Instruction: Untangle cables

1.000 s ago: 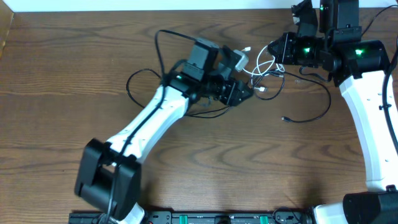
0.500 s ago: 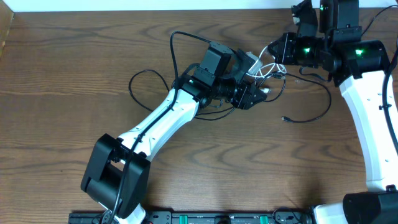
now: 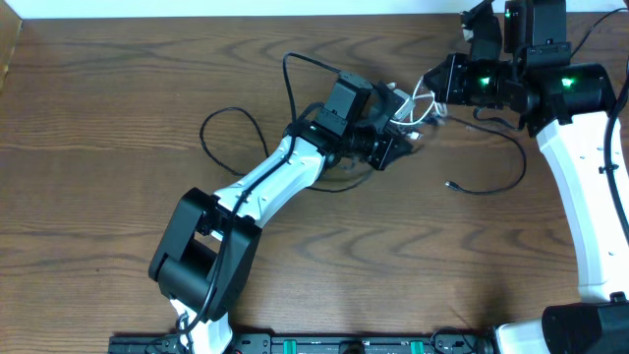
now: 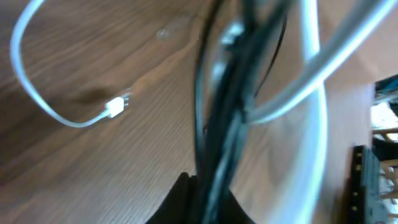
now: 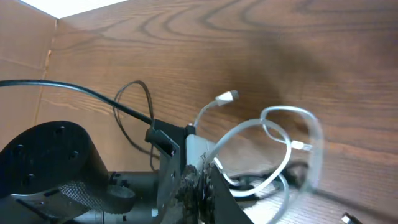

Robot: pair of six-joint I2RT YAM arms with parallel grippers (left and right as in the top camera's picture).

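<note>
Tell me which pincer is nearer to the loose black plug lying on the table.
Left. The left pincer is just left of the plug and slightly behind it; the right pincer is farther back.

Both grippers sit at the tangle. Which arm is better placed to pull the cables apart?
Probably left: the left gripper is shut on the black cable beside the white cable, with table behind it to pull across. The right gripper sits close to the table's far edge.
</note>
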